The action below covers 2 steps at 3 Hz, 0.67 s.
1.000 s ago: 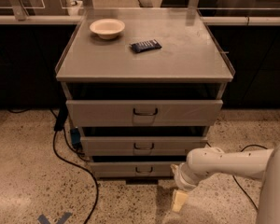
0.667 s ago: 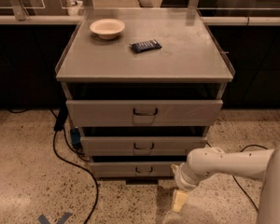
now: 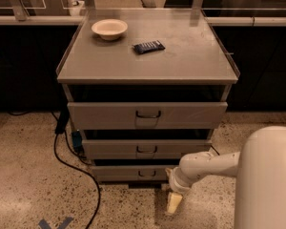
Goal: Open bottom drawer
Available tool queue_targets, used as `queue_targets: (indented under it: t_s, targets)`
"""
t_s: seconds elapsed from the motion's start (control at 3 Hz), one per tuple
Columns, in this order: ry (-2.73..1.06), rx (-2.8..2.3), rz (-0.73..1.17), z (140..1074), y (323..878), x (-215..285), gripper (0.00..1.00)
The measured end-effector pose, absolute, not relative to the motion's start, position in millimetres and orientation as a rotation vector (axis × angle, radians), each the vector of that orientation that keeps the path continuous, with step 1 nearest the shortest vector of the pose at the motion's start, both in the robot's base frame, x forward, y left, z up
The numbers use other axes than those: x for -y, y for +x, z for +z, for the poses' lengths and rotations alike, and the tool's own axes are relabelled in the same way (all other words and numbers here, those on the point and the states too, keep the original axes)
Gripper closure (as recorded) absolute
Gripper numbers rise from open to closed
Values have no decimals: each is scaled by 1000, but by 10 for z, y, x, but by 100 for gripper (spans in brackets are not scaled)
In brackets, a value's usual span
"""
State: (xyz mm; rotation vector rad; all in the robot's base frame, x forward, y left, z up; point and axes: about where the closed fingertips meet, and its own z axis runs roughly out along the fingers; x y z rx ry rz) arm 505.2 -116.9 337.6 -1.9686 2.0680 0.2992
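The bottom drawer (image 3: 126,173) is the lowest, shallowest grey front of the cabinet, with a small dark loop handle (image 3: 147,174). The middle drawer (image 3: 145,149) and the tall top drawer (image 3: 147,115) sit above it. My white arm (image 3: 207,167) reaches in from the right, low near the floor. My gripper (image 3: 173,202) hangs just right of and below the bottom drawer's handle, pointing down at the floor, apart from the handle.
A cream bowl (image 3: 109,28) and a dark blue packet (image 3: 149,46) lie on the cabinet top (image 3: 190,56). A black cable (image 3: 69,163) runs over the speckled floor at the left. Dark counters stand behind. My white upper arm fills the lower right.
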Motion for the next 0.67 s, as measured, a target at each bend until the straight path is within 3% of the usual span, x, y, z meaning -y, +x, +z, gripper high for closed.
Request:
queue_targets:
  t_s: [0.67]
  targets:
    - [-1949,-2040,272,3000,5319,1037,0]
